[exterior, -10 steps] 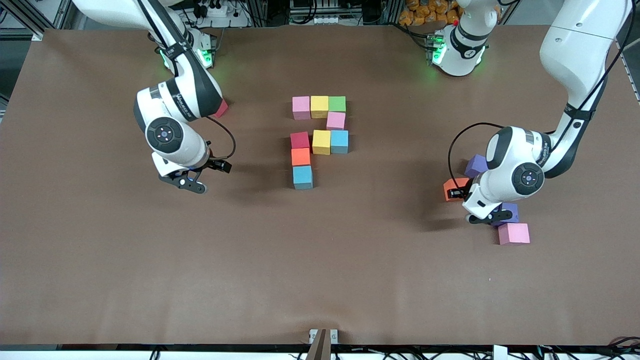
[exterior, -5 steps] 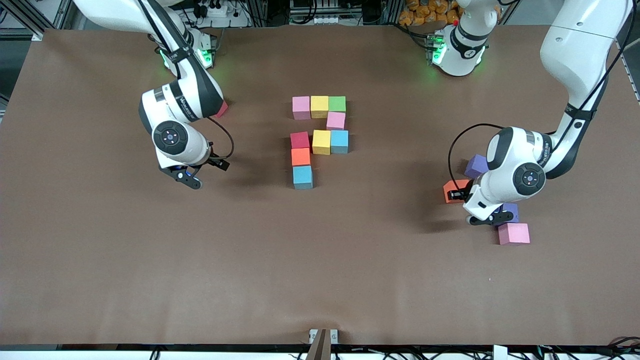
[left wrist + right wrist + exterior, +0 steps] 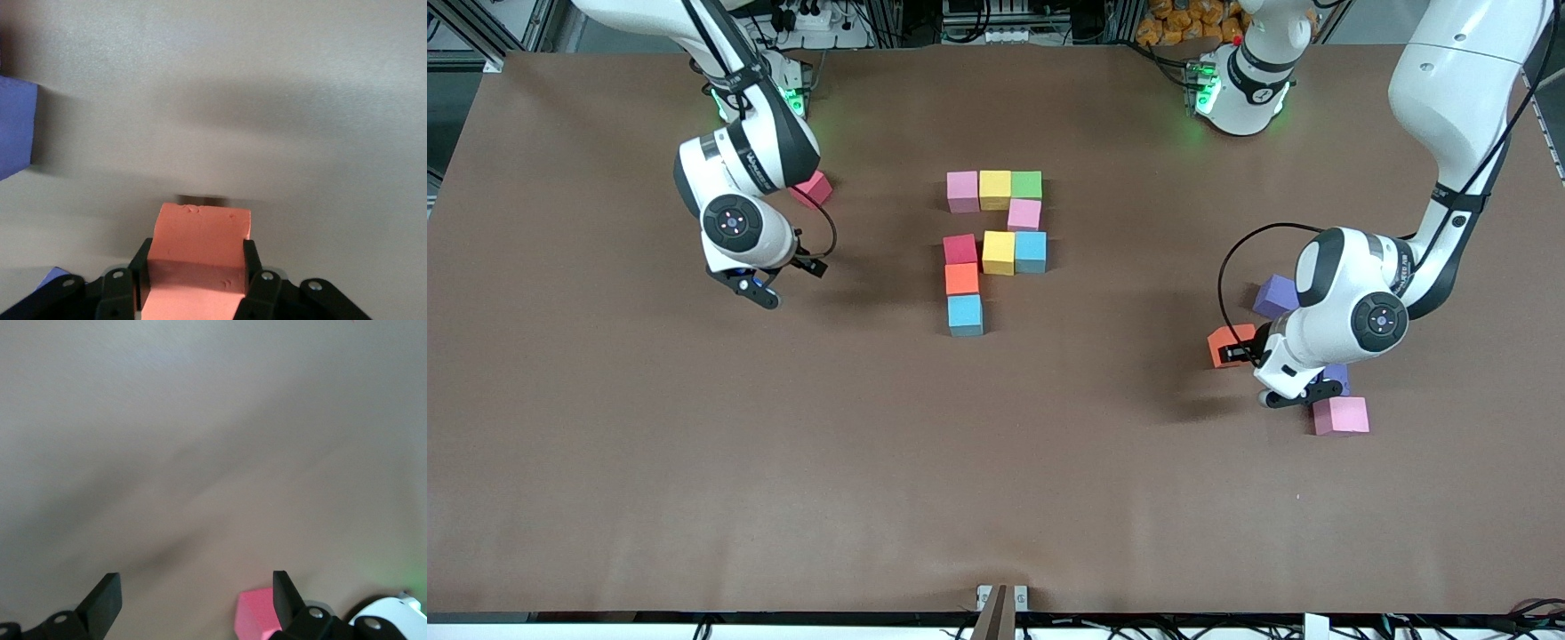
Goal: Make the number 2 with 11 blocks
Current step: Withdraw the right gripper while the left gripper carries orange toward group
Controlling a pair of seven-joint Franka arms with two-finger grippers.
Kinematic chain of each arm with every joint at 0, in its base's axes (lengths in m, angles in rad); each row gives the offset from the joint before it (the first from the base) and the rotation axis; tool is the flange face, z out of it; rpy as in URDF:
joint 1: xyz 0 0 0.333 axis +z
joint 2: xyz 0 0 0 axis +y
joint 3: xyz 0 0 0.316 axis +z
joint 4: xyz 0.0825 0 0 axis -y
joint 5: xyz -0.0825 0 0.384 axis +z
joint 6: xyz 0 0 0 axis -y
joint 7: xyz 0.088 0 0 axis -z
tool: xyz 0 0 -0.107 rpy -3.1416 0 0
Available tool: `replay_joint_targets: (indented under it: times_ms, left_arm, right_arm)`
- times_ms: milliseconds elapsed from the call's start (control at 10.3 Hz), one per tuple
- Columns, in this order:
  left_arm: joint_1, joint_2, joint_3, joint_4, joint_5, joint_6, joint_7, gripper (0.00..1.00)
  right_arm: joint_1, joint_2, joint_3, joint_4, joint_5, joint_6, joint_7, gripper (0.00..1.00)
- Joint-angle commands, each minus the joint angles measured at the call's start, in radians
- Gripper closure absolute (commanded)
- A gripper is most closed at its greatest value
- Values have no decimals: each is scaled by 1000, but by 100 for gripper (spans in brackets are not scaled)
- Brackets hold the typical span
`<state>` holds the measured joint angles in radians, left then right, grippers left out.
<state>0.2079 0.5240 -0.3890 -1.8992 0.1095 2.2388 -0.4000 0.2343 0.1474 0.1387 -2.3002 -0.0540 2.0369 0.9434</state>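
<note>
Matte, foam-like orange block (image 3: pixel 199 250) with small dents; smooth matte brown table covering (image 3: pixel 783 462); glossy white plastic arm shells (image 3: pixel 1352 293).

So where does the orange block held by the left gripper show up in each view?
Front view: orange block beside the left arm's wrist, near a purple block.
Left wrist view: low centre, clamped between the fingers.
Right wrist view: not in it.
Shared landmark: the purple block.
</note>
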Motion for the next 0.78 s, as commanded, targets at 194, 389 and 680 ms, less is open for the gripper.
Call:
replay_joint_targets:
  times_ms: [194,389,680]
  left_arm:
    - [-59,2,1,35,-33,-24,-115,79]
    - [-103,4,1,51,-34,-24,-213,79]
    - [-149,7,-1,64,-37,-24,-313,79]
  right_arm:
    - [-23,-83,21,-168,40,0,15,0]
    - [-24,-89,21,-170,40,3,5,0]
    - [-71,-89,15,-21,40,13,-148,0]
